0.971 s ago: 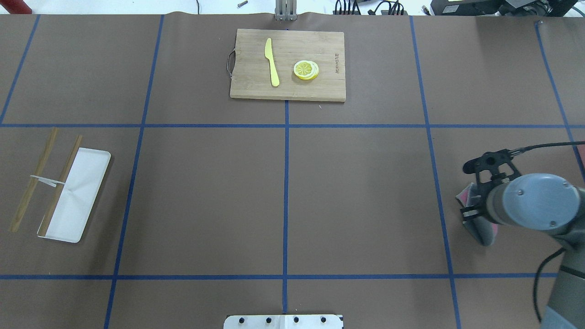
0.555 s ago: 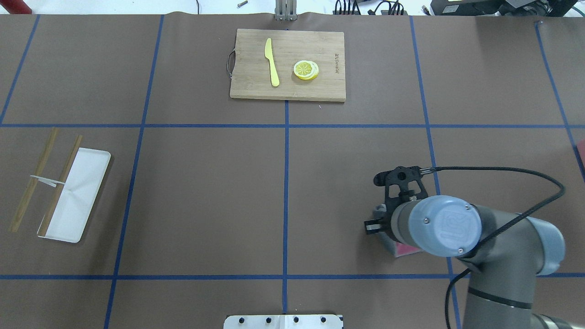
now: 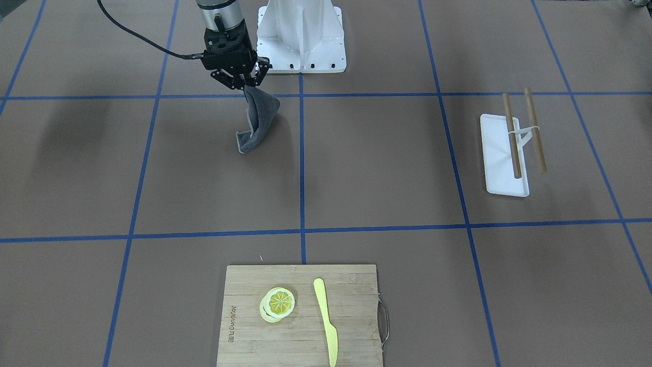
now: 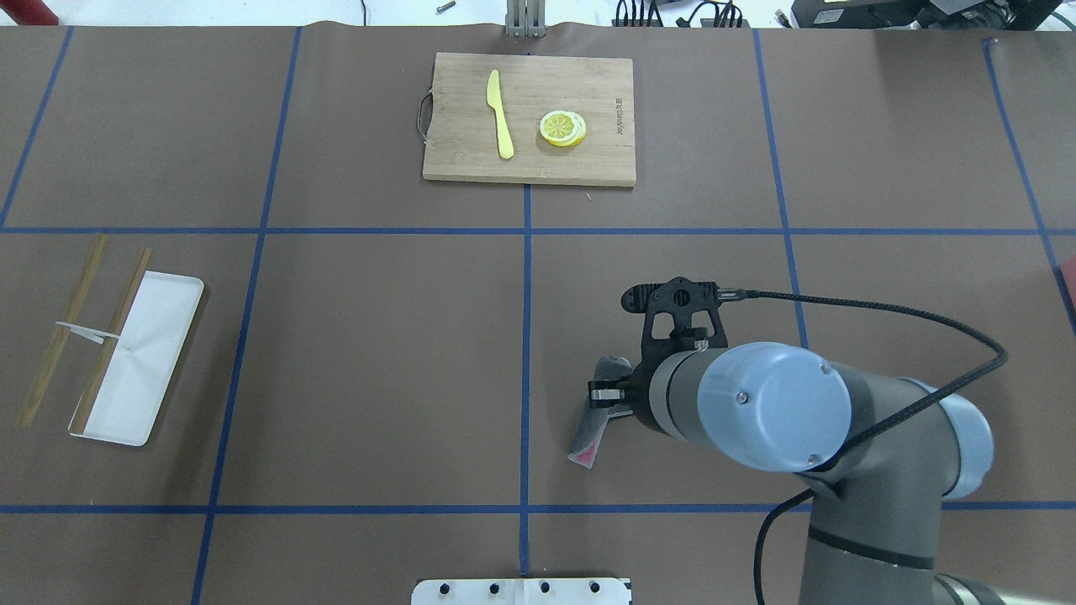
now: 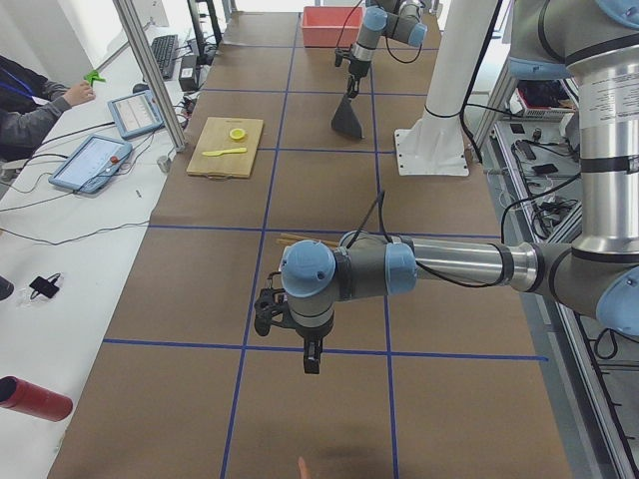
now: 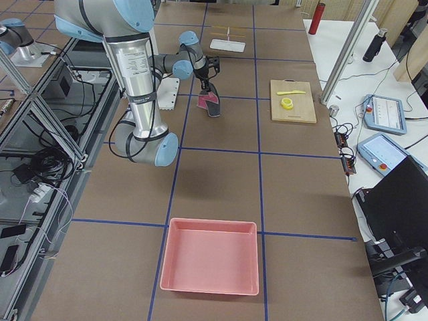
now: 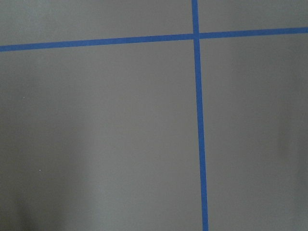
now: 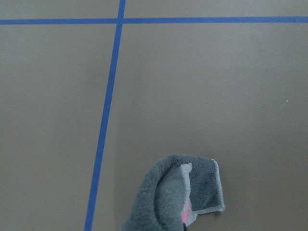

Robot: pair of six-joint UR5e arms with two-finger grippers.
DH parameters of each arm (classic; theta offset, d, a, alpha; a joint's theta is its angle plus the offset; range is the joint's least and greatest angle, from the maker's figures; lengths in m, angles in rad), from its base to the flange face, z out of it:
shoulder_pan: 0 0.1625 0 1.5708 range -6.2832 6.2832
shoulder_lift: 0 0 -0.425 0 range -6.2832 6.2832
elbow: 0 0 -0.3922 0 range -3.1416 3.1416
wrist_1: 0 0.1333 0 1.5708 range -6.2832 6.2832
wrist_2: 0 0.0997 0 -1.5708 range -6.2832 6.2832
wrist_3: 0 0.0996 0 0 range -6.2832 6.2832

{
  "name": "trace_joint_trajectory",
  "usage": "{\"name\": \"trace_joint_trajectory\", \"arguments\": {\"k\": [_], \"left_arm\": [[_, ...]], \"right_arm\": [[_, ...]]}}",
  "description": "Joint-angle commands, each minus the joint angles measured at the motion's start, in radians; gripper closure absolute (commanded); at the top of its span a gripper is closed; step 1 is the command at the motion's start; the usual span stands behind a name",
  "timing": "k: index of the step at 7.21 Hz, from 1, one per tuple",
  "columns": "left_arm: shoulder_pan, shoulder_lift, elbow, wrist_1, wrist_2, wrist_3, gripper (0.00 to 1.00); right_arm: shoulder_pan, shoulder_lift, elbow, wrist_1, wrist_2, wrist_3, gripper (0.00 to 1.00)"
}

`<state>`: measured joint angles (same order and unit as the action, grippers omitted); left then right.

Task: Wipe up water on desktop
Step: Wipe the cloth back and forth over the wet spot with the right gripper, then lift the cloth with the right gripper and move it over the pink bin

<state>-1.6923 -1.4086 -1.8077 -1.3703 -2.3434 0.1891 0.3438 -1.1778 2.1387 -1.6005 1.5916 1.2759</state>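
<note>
Near the robot-side edge of the desk, just right of its centre line, we see the right gripper [image 3: 246, 84] pinched onto the top of a grey microfibre cloth with a pink inner face [image 3: 257, 122]. The cloth hangs straight below the fingers with its long axis close to vertical. Its loose lower end sits low over the matte brown desktop crossed by blue tape lines [image 4: 378, 353]; we cannot tell whether it touches. We make out no puddle or wet patch in any view, so we judge that the wiping stroke turns on lowering the cloth flat from where it hangs.

The right arm is the nearer one. The left gripper [image 5: 310, 354] hovers well apart, toward the desk's left end, and we cannot tell how its fingers stand.

We count:
- one cloth
- one bamboo cutting board [image 4: 605, 160] at the middle of the far edge, carrying one yellow plastic knife [image 4: 501, 118] and one small stack of lemon slices [image 4: 562, 128]
- one white rectangular tray [image 4: 155, 370] toward the left edge, with two wooden sticks [image 4: 59, 336] beside and across it
- one pink bin [image 6: 210, 257] near the right end
</note>
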Motion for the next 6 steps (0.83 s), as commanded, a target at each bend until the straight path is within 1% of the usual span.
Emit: {"name": "trace_joint_trajectory", "arguments": {"k": [1, 3, 4, 6], "left_arm": [[0.005, 0.003, -0.004, -0.042, 0.0, -0.043, 0.01], [0.005, 0.003, -0.007, -0.046, -0.001, -0.043, 0.01], [0.005, 0.003, -0.007, -0.047, -0.001, -0.04, 0.01], [0.005, 0.005, -0.007, -0.047, -0.001, -0.036, 0.01]], "right_arm": [[0.175, -0.028, 0.027, -0.063, 0.161, -0.146, 1.0], [0.349, -0.046, 0.081, -0.197, 0.284, -0.35, 1.0], [0.425, -0.078, 0.107, -0.234, 0.324, -0.462, 1.0], [0.571, -0.153, 0.109, -0.24, 0.422, -0.638, 1.0]]}}
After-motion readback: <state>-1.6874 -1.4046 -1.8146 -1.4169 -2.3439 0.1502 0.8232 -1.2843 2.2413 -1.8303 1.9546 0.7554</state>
